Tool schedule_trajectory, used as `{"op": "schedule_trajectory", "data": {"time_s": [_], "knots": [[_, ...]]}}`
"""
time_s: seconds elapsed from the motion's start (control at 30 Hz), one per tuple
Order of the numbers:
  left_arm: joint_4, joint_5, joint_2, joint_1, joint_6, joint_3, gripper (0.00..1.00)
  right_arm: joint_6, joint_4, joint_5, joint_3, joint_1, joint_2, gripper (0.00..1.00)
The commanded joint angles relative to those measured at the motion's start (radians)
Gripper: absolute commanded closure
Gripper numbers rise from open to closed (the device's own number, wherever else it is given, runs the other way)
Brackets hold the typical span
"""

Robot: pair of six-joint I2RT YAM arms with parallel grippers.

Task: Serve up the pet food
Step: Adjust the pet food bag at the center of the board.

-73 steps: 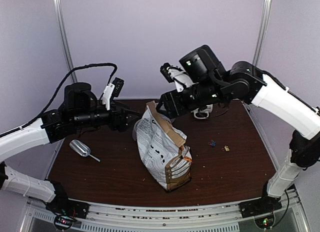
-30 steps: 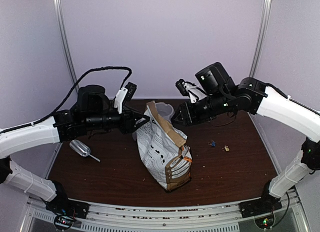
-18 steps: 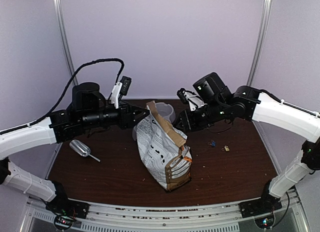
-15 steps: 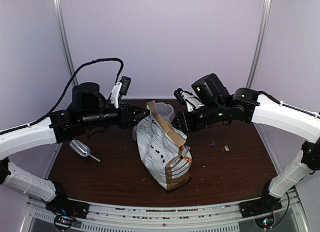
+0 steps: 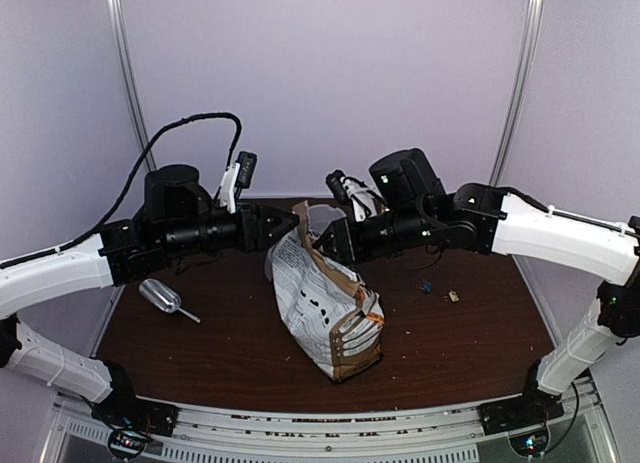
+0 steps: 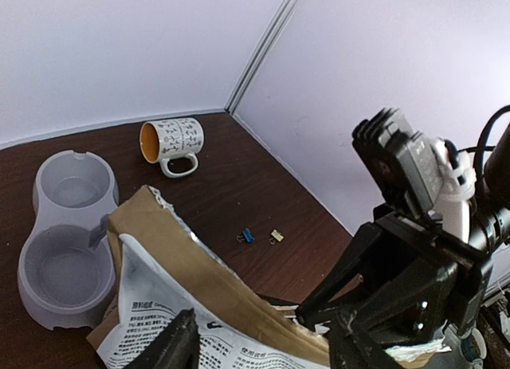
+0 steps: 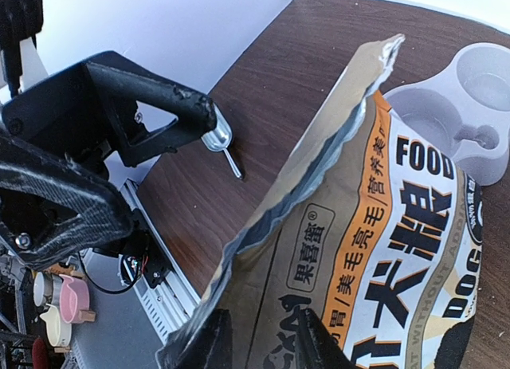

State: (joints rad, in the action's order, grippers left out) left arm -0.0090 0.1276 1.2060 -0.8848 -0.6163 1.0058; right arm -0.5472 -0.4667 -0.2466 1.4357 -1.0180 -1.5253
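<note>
Pale lilac walls (image 5: 320,73), metal corner posts (image 5: 129,83), dark wood table (image 5: 470,353)

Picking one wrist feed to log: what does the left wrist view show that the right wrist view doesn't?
Only left wrist: a white patterned mug with an orange inside, lying on its side, a small blue clip and a small gold clip. Only right wrist: a shiny metal scoop on the dark brown wooden table, and the FOOD and DOG print on the tan, white and black paper bag. Both: that bag, the table and the empty grey plastic double bowl.
</note>
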Motion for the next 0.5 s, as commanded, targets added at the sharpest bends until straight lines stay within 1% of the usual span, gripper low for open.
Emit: {"op": "schedule_trajectory", "data": {"time_s": [0.0,0.13,0.23,0.47], "knots": [[0.042,-0.026,0.017,-0.005,-0.044,-0.006,0.41,0.020,0.033,-0.021,0.035,-0.043,-0.034,0.71],[0.030,-0.025,0.040,-0.005,-0.066,-0.002,0.41,0.019,0.036,-0.006,0.036,-0.069,-0.043,0.71],[0.015,-0.029,0.052,-0.005,-0.076,0.001,0.44,0.022,0.032,0.011,0.040,-0.078,-0.048,0.72],[-0.073,-0.044,0.074,-0.005,-0.080,0.024,0.48,0.030,0.021,0.040,0.042,-0.088,-0.049,0.72]]}}
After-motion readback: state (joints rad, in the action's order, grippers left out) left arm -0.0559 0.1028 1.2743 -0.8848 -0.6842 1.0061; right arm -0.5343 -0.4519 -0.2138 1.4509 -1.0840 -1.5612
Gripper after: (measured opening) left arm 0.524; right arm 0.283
